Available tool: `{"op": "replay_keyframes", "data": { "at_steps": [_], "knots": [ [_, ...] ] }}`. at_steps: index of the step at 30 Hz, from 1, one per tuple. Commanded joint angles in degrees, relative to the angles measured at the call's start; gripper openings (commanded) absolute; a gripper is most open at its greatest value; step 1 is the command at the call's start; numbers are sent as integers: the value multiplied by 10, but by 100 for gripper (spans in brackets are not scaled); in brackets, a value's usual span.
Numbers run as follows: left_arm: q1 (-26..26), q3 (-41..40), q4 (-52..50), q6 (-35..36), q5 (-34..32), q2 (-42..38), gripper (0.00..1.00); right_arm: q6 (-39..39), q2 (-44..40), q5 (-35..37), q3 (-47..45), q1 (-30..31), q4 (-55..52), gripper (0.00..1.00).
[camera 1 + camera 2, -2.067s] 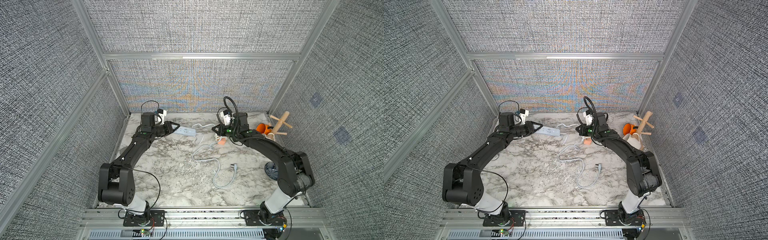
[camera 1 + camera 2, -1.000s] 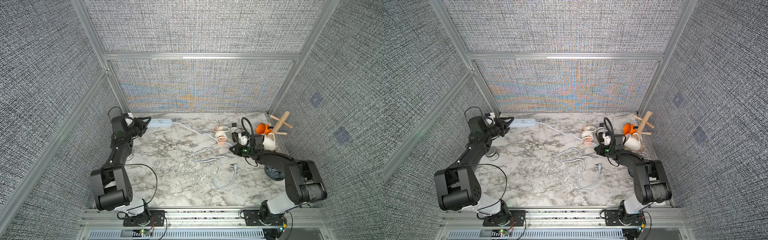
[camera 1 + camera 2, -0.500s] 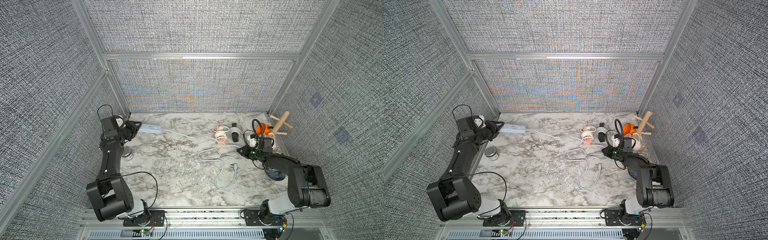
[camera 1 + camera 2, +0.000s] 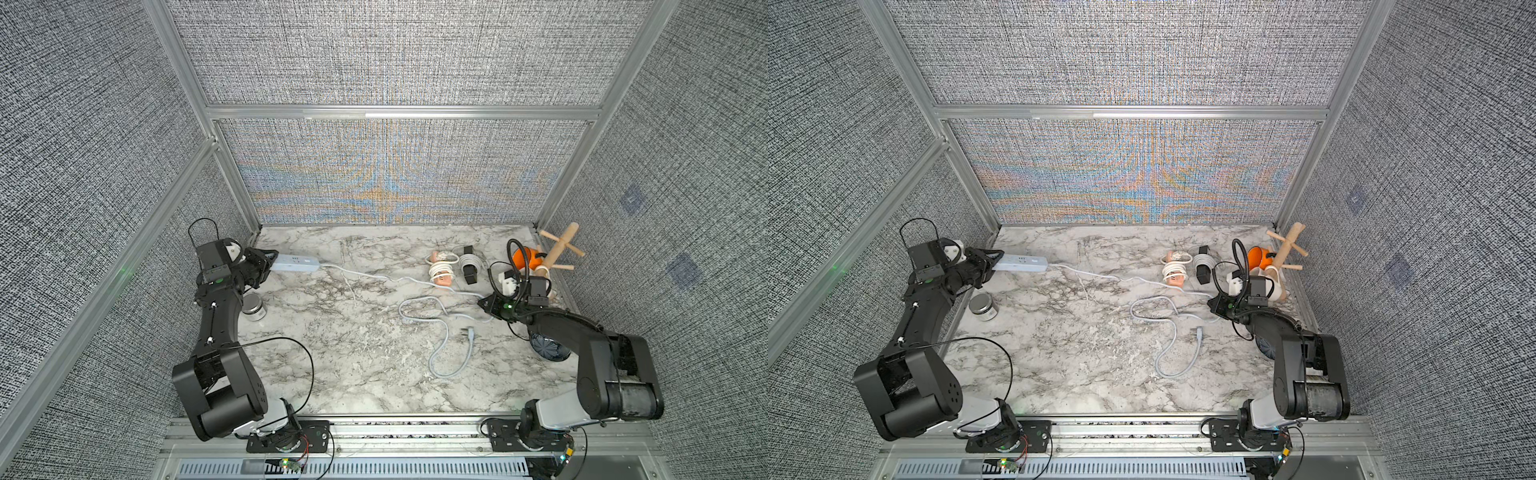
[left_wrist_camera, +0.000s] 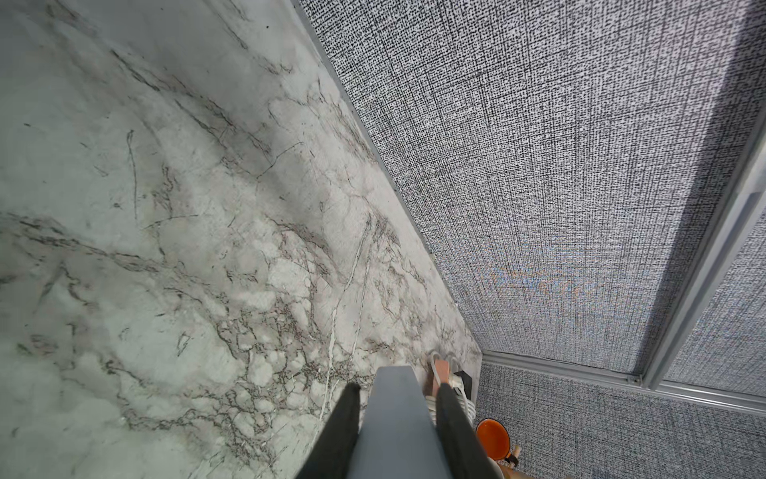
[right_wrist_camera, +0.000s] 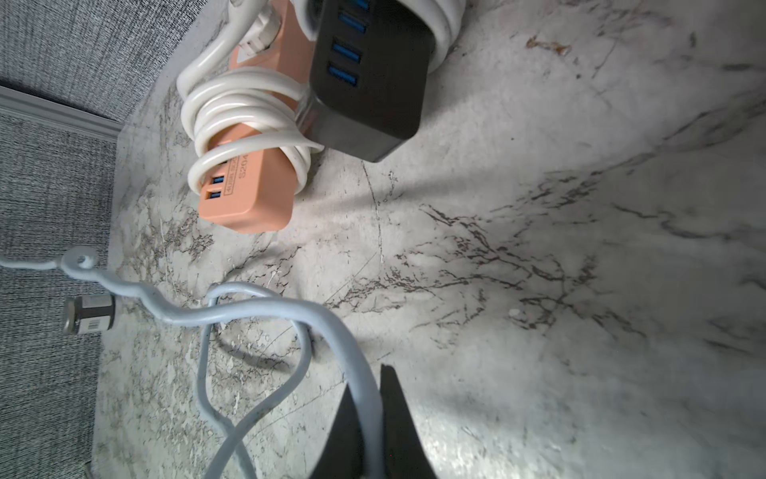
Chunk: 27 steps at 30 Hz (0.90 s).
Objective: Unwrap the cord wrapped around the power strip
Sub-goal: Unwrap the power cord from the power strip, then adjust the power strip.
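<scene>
The pale grey power strip hangs near the back left corner, with my left gripper shut on one end. In the left wrist view the strip fills the gap between the black fingers of the left gripper. Its grey cord runs across the marble table to my right gripper, which is shut on it. The right wrist view shows the cord pinched in the right gripper. Loose loops and the plug lie mid-table. No turns show around the strip.
An orange power strip and a black one, both wound with white cord, lie at the back right. Beside them are an orange cup and a wooden mug tree. A metal tin sits by the left arm, a dark bowl under the right.
Over the last second the left gripper carried the strip left and slightly nearer. The right gripper drew the cord rightward, and the stretch between them lengthened.
</scene>
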Motion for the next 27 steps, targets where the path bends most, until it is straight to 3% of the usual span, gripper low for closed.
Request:
{"op": "replay_keyframes", "data": {
  "at_steps": [1, 2, 6, 9, 14, 19, 27],
  "knots": [
    [-33, -10, 104, -4, -48, 1, 0, -25, 10, 72, 33, 56, -29, 0],
    [-46, -16, 117, -10, -46, 1, 0, -30, 15, 71, 45, 78, -39, 2],
    [-94, -41, 168, -16, -39, -5, 0, -48, 15, 60, 78, 120, -79, 44],
    [-121, -29, 143, 16, -22, -4, 0, -84, -9, 59, 97, 125, -118, 70],
    [-168, -23, 117, 44, -25, -8, 0, -103, -63, 39, 132, 129, -170, 95],
    [-231, -49, 220, -16, -13, 18, 0, -64, -80, -16, 165, 178, -150, 96],
    [-276, -19, 275, -59, 31, 54, 0, -122, -32, -65, 199, 250, -110, 68]
  ]
}}
